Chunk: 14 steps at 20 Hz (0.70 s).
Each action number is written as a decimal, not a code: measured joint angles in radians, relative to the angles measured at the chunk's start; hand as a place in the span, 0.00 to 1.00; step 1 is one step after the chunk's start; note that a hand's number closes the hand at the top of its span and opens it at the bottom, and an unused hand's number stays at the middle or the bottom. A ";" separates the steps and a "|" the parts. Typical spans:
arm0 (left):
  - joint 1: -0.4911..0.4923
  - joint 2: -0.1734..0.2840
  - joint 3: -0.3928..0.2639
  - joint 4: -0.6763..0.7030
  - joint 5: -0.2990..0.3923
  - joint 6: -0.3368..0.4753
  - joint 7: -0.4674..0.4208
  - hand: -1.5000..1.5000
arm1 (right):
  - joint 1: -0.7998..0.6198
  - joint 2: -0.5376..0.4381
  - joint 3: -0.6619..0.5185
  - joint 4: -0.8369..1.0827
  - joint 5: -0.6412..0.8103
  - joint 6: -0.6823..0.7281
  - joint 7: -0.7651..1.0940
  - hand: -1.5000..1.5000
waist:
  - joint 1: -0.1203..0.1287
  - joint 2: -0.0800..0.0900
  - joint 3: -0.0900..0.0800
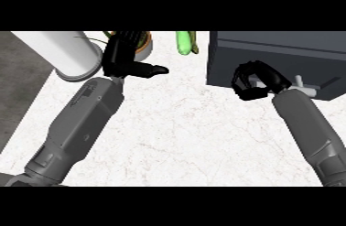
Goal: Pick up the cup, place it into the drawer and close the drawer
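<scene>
Drawer [270, 56]: one, with right hand [255, 81] curled against it.

I'm seeing no readable txt, labels, brands, nos. or signs anywhere in the head view. Nothing legible is showing on any obj.
</scene>
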 measured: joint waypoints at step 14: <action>0.058 0.025 -0.009 -0.050 0.010 -0.069 0.008 0.00 | 0.022 -0.047 -0.037 -0.031 -0.090 0.177 0.006 1.00 | 0.033 0.012 0.009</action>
